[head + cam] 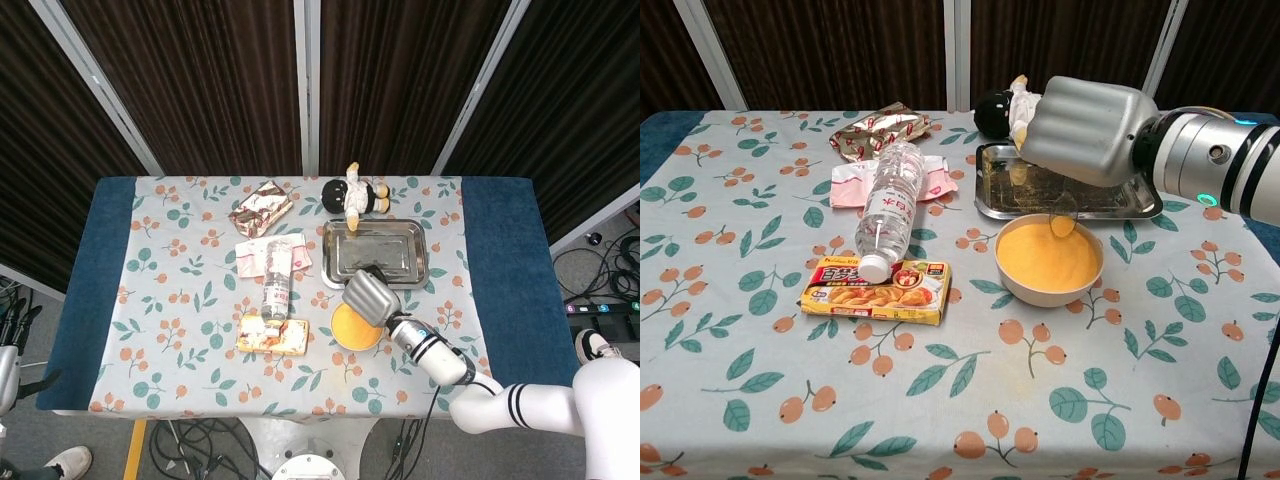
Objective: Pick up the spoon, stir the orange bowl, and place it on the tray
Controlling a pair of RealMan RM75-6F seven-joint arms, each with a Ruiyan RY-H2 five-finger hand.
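Bottle point(888, 205) lies tilted across pink packet point(855, 187) with cap on yellow curry box point(876, 291), left of orange bowl point(1049, 262). Right hand point(1088, 121) holds spoon point(1061, 215), its bowl end hanging over orange bowl's far rim, just before metal tray point(1132, 203). Left hand beside the table, at far left.

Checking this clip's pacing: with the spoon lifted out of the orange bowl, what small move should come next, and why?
Probably carry the spoon a little farther back over the tray and lower it. The right hand holds it with its tip just above the orange bowl, at the rim nearest the tray.
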